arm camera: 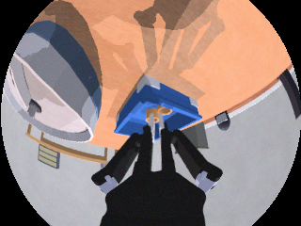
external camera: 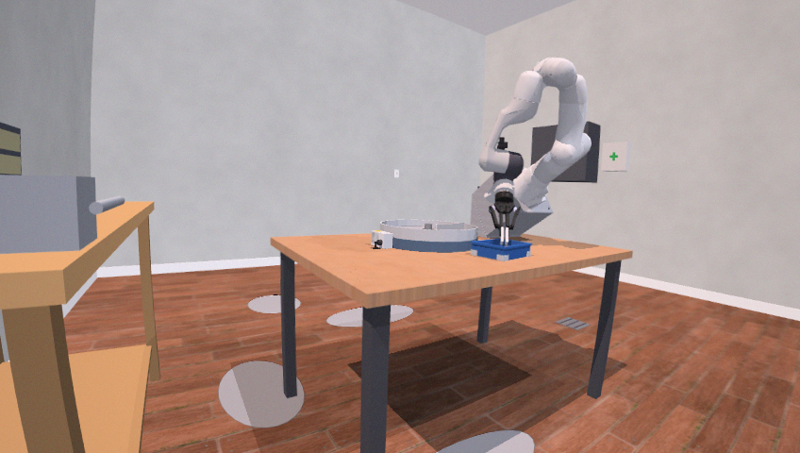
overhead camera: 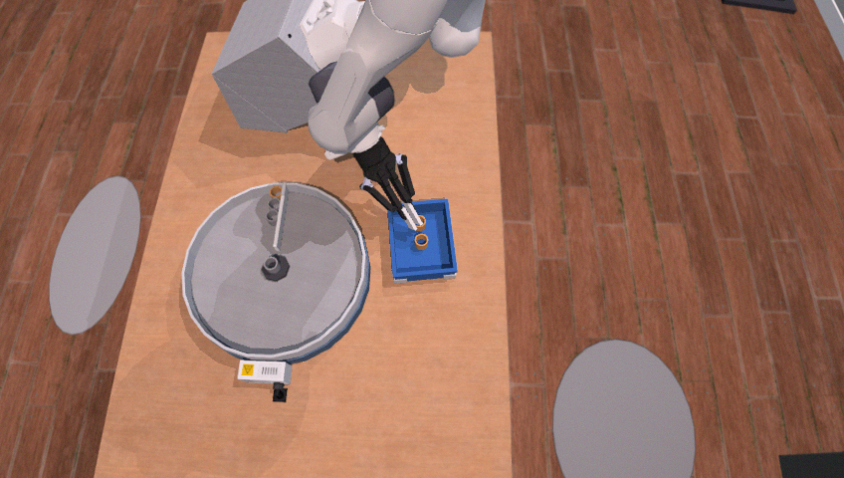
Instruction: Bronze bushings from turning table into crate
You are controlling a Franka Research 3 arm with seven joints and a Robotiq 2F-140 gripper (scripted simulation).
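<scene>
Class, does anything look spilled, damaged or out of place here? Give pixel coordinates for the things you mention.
Nothing looks spilled or damaged. One bronze bushing (overhead camera: 276, 192) sits on the turning table (overhead camera: 213, 320) (external camera: 435, 244) (arm camera: 72, 132), away from the two in the crate (overhead camera: 452, 236) (external camera: 501, 250) (arm camera: 181, 123); that seems unfinished sorting.

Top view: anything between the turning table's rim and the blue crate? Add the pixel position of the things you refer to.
Only bare wooden tabletop (overhead camera: 378, 308) between turning table (overhead camera: 365, 275) and blue crate (overhead camera: 452, 242), partly shadowed; top view shows it.
</scene>
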